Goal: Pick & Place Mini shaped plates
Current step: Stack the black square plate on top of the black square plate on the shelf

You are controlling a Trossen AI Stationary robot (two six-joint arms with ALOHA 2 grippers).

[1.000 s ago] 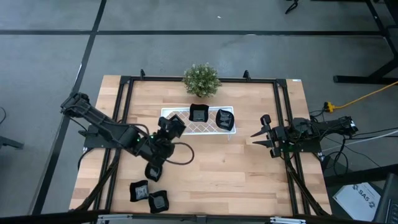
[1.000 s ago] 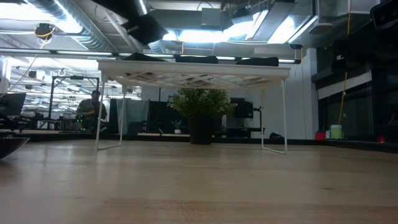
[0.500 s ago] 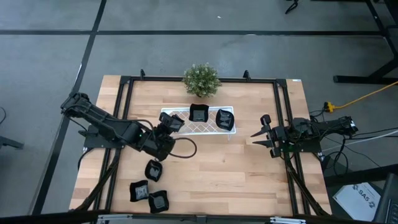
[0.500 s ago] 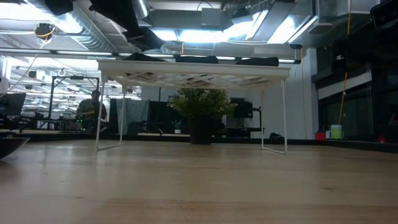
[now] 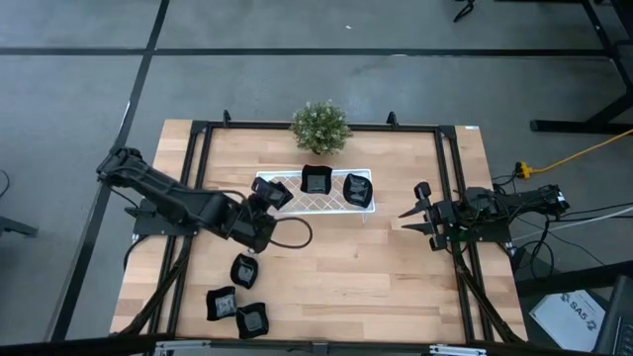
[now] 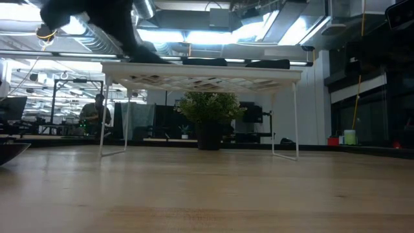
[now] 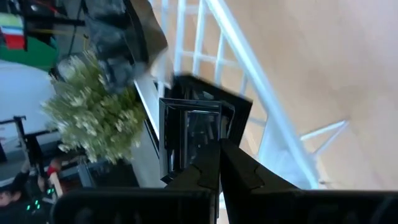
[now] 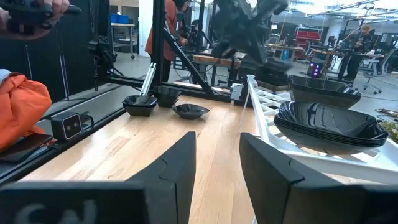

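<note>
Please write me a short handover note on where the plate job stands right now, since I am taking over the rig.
Left tool: shut on a plate, over the left end of the white rack.
Right tool: open, empty, waiting at the table's right side.
Done: three stacks of plates sit on the rack.
Left: set down the held plate, then move the three plates at the front left of the table.

Only "SAS", faintly, on a white sheet (image 5: 579, 311) on the floor
</note>
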